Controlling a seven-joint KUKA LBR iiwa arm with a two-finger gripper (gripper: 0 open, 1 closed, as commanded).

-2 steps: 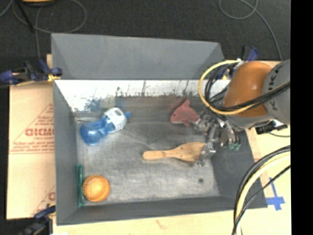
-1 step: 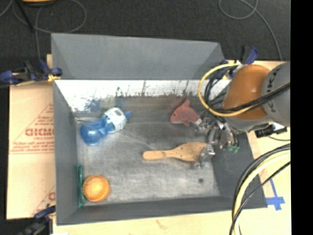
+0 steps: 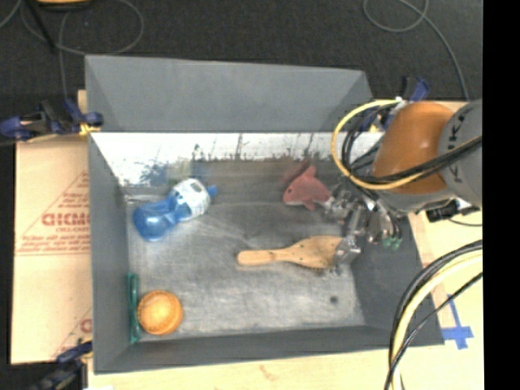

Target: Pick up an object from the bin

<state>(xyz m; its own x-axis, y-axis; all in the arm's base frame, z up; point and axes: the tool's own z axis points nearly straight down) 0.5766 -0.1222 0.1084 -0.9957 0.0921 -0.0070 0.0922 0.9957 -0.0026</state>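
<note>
Look to the right of the frame: your gripper (image 3: 341, 254) is low inside the bin (image 3: 244, 96), right at the broad end of a wooden spoon (image 3: 288, 257). The spoon lies flat on the floor right of the middle, its handle pointing left. You cannot tell from here how wide the gripper stands, or whether it has the spoon. Just above it, near the back wall, lies a dull red scrap (image 3: 305, 189). Well apart at centre left lies a blue bottle (image 3: 171, 208) with a white label. In the lower left corner an orange ball (image 3: 159, 312) rests beside a green strip (image 3: 132, 307).
</note>
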